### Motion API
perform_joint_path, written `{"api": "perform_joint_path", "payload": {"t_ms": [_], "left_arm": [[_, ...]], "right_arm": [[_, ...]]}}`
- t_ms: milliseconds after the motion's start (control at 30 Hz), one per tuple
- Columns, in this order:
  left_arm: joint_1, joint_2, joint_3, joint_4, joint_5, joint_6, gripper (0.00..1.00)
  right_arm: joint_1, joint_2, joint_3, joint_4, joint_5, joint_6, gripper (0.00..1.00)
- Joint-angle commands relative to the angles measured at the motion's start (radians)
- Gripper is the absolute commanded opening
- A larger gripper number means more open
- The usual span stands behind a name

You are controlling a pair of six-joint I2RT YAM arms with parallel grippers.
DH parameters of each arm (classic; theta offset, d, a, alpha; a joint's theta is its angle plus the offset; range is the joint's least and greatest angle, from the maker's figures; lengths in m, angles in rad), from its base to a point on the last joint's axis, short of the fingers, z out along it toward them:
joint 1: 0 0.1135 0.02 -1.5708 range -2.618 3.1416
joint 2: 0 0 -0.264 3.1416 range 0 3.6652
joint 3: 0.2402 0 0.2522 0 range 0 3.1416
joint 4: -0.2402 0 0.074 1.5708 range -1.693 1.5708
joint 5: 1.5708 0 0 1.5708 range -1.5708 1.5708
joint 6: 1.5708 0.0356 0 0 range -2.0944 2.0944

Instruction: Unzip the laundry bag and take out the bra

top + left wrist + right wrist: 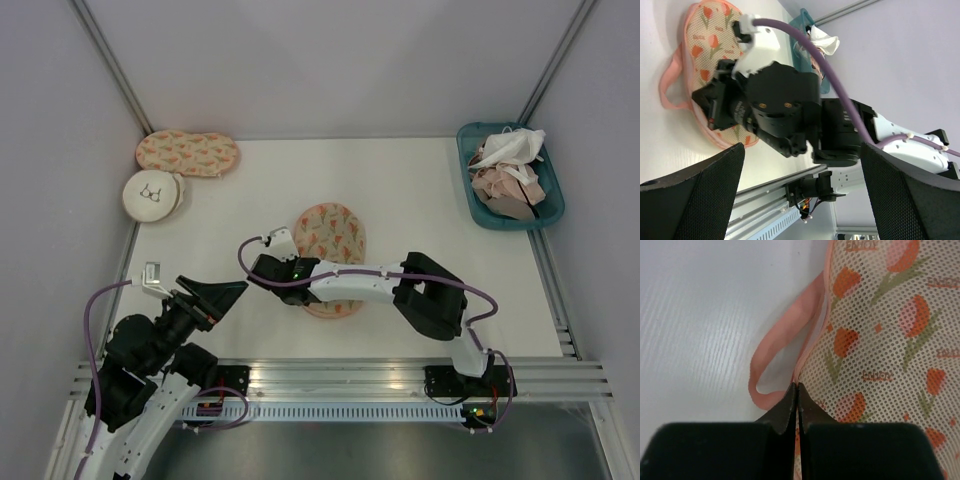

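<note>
The laundry bag [335, 232], cream-pink mesh with an orange tulip print, lies mid-table, partly under my right arm. It also shows in the left wrist view [710, 30] and the right wrist view [880, 340]. Its pink loop strap [775, 350] lies on the table beside it. My right gripper [280, 275] [797, 386] is shut, its tips on the bag's pink zipper edge where the strap starts. No zipper pull shows. My left gripper [215, 295] [800, 200] is open and empty, raised left of the bag. The bra is hidden.
A like-printed case [187, 153] and a round white pouch [152, 195] lie at the back left. A teal basket [470, 180] with pale garments stands at the back right. A metal rail [400, 375] runs along the near edge.
</note>
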Motion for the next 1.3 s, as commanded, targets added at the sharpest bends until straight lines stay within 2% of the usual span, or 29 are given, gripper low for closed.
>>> {"api": "perform_joint_path", "payload": {"t_ms": [0, 167, 333, 433, 467, 533, 567, 633, 667, 767, 800, 833, 867, 900, 933, 967, 1033, 1100, 1133, 1167, 1200, 1233, 1267], "left_arm": [[0.002, -0.077, 0.009, -0.009, -0.013, 0.029, 0.99], [0.0, -0.076, -0.003, -0.01, -0.022, 0.029, 0.99], [0.002, -0.074, -0.025, -0.003, -0.03, 0.02, 0.99], [0.002, -0.068, -0.045, 0.01, -0.028, 0.02, 0.99], [0.002, -0.065, -0.055, 0.01, -0.027, 0.02, 0.99], [0.002, -0.053, -0.065, 0.02, -0.022, 0.02, 0.99], [0.002, -0.047, -0.072, 0.022, -0.019, 0.022, 0.99], [0.002, -0.03, -0.072, 0.028, -0.012, 0.026, 0.99], [0.002, -0.025, -0.071, 0.033, -0.01, 0.031, 0.99], [0.002, -0.013, -0.063, 0.047, -0.005, 0.038, 0.99], [0.002, -0.013, -0.062, 0.051, 0.001, 0.038, 0.99], [0.002, -0.013, -0.06, 0.057, 0.002, 0.04, 0.99], [0.002, 0.018, -0.057, 0.059, 0.008, 0.041, 0.99], [0.002, 0.022, -0.055, 0.06, 0.011, 0.041, 0.99], [0.002, 0.022, -0.055, 0.062, 0.015, 0.043, 0.99], [0.002, 0.026, -0.057, 0.062, 0.015, 0.043, 0.99], [0.002, 0.021, -0.057, 0.063, 0.015, 0.043, 0.99], [0.002, 0.01, -0.054, 0.062, 0.018, 0.045, 0.99], [0.002, 0.007, -0.052, 0.06, 0.018, 0.045, 0.99], [0.002, 0.003, -0.055, 0.062, 0.018, 0.043, 0.99], [0.002, 0.003, -0.055, 0.06, 0.019, 0.043, 0.99], [0.002, 0.003, -0.059, 0.06, 0.015, 0.043, 0.99], [0.002, 0.001, -0.059, 0.06, 0.015, 0.045, 0.99]], "right_arm": [[0.001, -0.159, -0.073, 0.043, 0.035, 0.005, 0.0], [0.003, -0.409, -0.272, 0.124, 0.054, 0.037, 0.01], [-0.003, -0.638, -0.397, 0.117, 0.128, 0.069, 0.0], [-0.013, -0.712, -0.411, -0.053, 0.283, 0.17, 0.0], [-0.017, -0.726, -0.406, -0.193, 0.326, 0.284, 0.01], [-0.043, -0.767, -0.409, -0.338, 0.444, 0.421, 0.01], [-0.054, -0.779, -0.414, -0.495, 0.476, 0.58, 0.0], [-0.085, -0.824, -0.435, -0.663, 0.557, 0.794, 0.0], [-0.092, -0.839, -0.446, -0.809, 0.576, 0.974, 0.01], [-0.1, -0.904, -0.496, -0.899, 0.608, 1.079, 0.01], [-0.106, -0.917, -0.503, -0.894, 0.611, 1.057, 0.04], [-0.124, -0.927, -0.506, -0.879, 0.613, 1.012, 0.18], [-0.134, -0.922, -0.494, -0.818, 0.599, 0.956, 0.48], [-0.146, -0.916, -0.481, -0.763, 0.59, 0.878, 0.54], [-0.154, -0.899, -0.458, -0.693, 0.57, 0.656, 0.6], [-0.154, -0.893, -0.449, -0.557, 0.52, 0.575, 0.61], [-0.14, -0.893, -0.444, -0.426, 0.496, 0.389, 0.63], [-0.099, -0.908, -0.449, -0.324, 0.486, 0.335, 0.65], [-0.097, -0.917, -0.479, -0.264, 0.445, 0.289, 0.71], [-0.099, -0.93, -0.506, -0.109, 0.399, 0.179, 0.72], [-0.102, -0.943, -0.536, -0.031, 0.343, 0.145, 0.74], [-0.124, -0.969, -0.605, 0.041, 0.185, 0.12, 0.76], [-0.146, -0.982, -0.646, 0.193, 0.106, 0.093, 0.76]]}}
